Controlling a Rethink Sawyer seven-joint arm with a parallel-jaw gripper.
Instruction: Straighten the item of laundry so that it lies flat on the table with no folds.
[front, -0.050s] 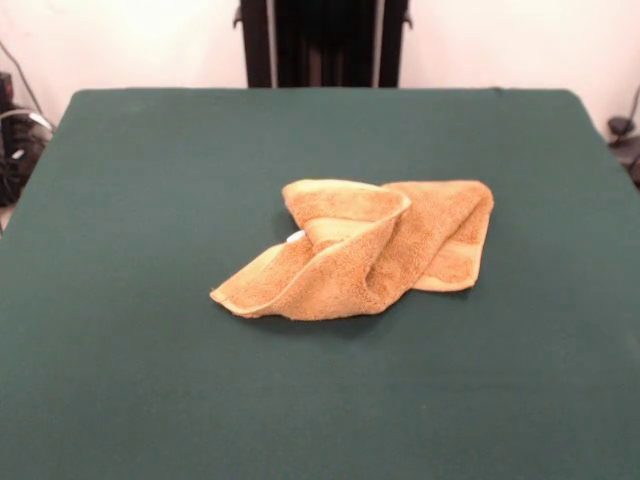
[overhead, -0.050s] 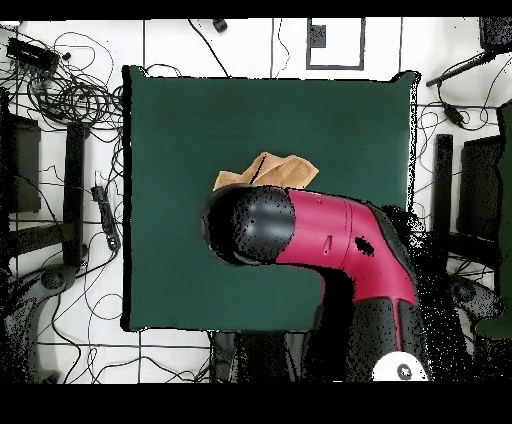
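— None of the flattening done yet, judging by the front view. Hand towel (front, -0.050s: 360, 250) bunched near the middle of the table (front, -0.050s: 120, 350), twisted and doubled over itself.

— Running left to right?

— Starts with a pointed corner at the near left, flat on the green cloth. Rises from there into a thick roll folded over toward the middle, pale woven band (front, -0.050s: 345, 228) curving along its upper edge. Small white tag (front, -0.050s: 295, 237) just peeking out at the left of that roll. Ends on the right in a second flap, folded back on itself with the hem underneath.

— And from overhead?

— Only a sliver of the towel (overhead, -0.050s: 268, 172) showing; rest hidden beneath the red and black arm (overhead, -0.050s: 320, 235), hanging over the table's centre.

— Gripper?

— Covered by the arm's black head from above, absent from the front view. Cannot tell whether spread or pressed together.

— Left to do?

— Practically everything, probably: untwist the central roll, draw out both folded ends, smooth flat. Plenty of bare table on all sides for spreading.
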